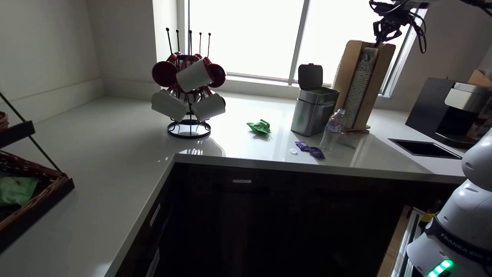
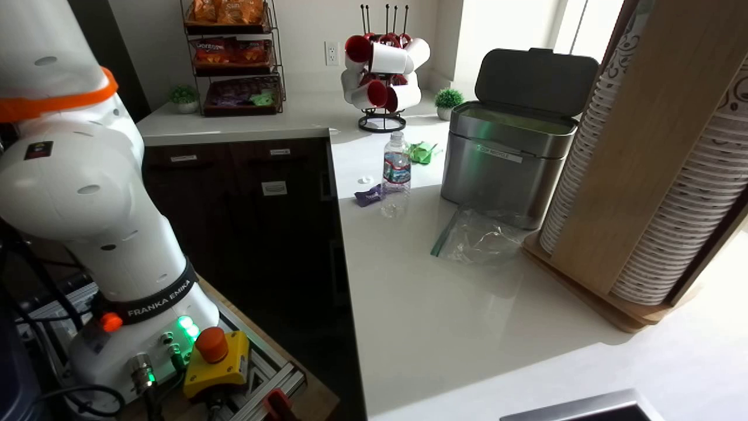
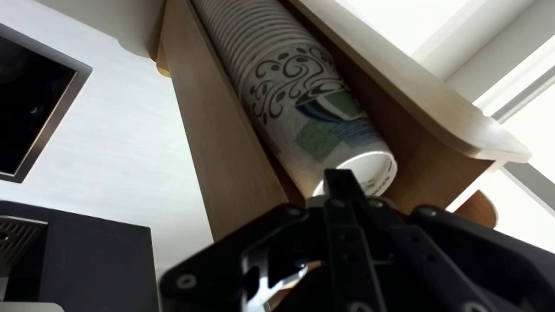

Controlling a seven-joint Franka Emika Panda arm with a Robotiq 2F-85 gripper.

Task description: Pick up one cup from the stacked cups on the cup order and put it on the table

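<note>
Hand (image 3: 340,175), fingers together, at top paper cup (image 3: 321,115) of a stack (image 3: 253,26) in wooden dispenser (image 3: 221,160) on bench (image 2: 421,333); contact unclear.

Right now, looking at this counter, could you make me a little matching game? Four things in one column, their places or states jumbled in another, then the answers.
Things
1. stacked cups
2. steel canister
3. plastic bottle
4. mugs

Places or states
A. hanging on a black wire rack
B. lid raised
C. between wooden panels
D. clear, upright on the countertop

Pairs: 1-C; 2-B; 3-D; 4-A
</note>
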